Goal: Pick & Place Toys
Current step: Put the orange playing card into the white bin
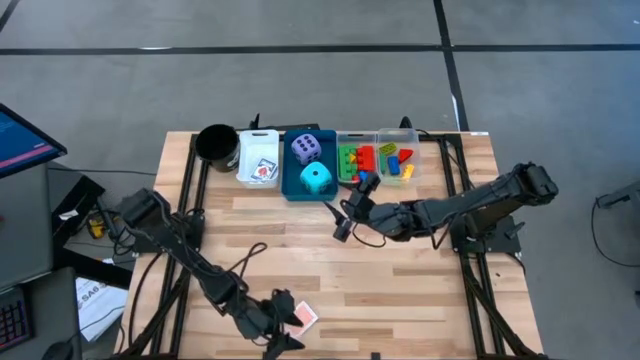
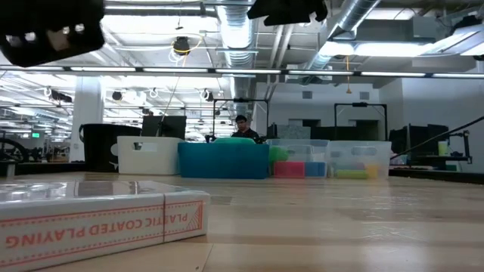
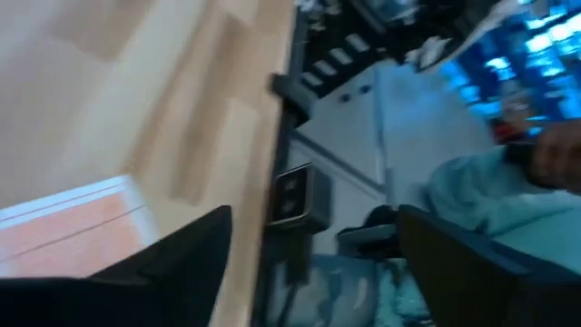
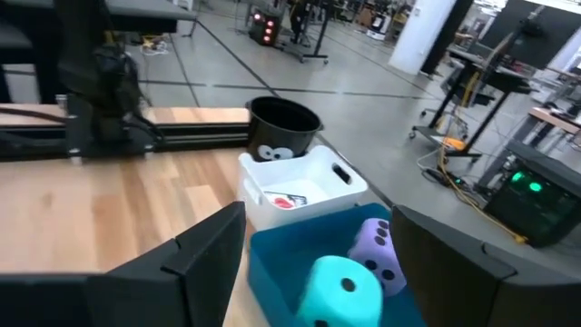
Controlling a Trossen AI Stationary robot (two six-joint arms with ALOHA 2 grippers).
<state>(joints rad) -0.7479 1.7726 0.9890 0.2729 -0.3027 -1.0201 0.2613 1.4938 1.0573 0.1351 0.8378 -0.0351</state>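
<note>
Toys fill the row of bins at the table's far edge: two dice, one purple (image 1: 306, 149) and one cyan (image 1: 317, 179), lie in the blue bin (image 1: 290, 185), small bricks (image 1: 364, 159) in two clear bins (image 1: 411, 135), and one playing card (image 1: 264, 170) in the white bin (image 1: 247, 138). One card box (image 1: 304, 316) lies by the near edge beside the left gripper (image 1: 281, 328), whose fingers are spread. The right gripper (image 1: 350, 214) hangs in front of the blue bin, fingers spread, holding nothing.
</note>
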